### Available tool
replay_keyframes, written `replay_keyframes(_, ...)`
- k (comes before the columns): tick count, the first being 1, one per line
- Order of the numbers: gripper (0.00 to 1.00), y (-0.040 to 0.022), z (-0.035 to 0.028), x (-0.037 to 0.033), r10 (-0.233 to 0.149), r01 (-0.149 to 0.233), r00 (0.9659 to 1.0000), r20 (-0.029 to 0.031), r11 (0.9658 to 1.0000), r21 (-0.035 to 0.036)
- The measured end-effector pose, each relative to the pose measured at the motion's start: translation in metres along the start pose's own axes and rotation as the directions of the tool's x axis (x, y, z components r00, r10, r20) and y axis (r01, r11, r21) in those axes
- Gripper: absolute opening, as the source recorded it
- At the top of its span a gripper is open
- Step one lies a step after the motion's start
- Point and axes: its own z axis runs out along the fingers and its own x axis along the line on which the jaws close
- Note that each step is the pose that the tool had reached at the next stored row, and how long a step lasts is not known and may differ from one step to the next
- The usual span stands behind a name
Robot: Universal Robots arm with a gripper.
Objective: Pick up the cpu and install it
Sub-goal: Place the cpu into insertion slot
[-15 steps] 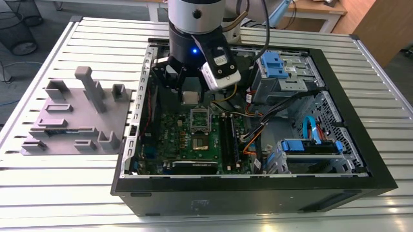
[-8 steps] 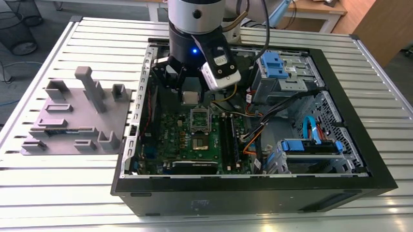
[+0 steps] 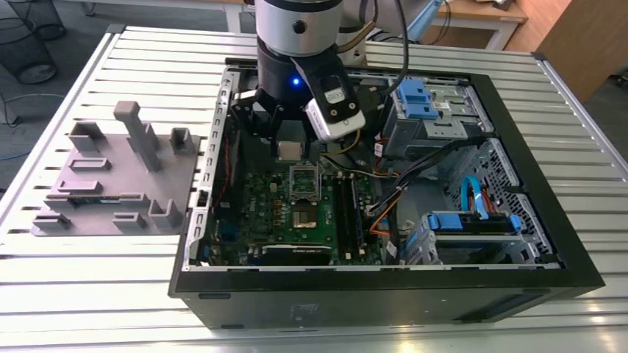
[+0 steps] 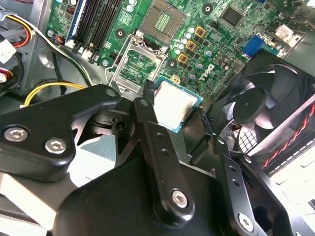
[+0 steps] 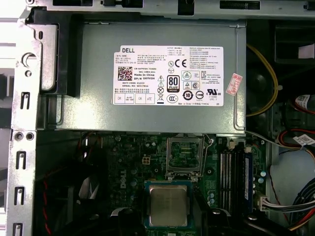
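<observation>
Hand point(image 4: 176, 107) is gripping the small silver-topped square cpu point(image 4: 178, 102) beside the metal-framed socket point(image 4: 135, 66); the second wrist view is showing its fingers point(image 4: 148, 94).

Both wrist views close above motherboard point(image 5: 123, 152)

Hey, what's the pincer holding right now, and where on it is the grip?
The pincer holds the cpu, pinched by two opposite side edges with its shiny top left uncovered, above the motherboard.
</observation>
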Motion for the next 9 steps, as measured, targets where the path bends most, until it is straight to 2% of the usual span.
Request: replay_keyframes(9,0.47,-0.0001,0.0030,-0.0001,0.000,0.000,1.0000,0.0001,1.0000,0.0006)
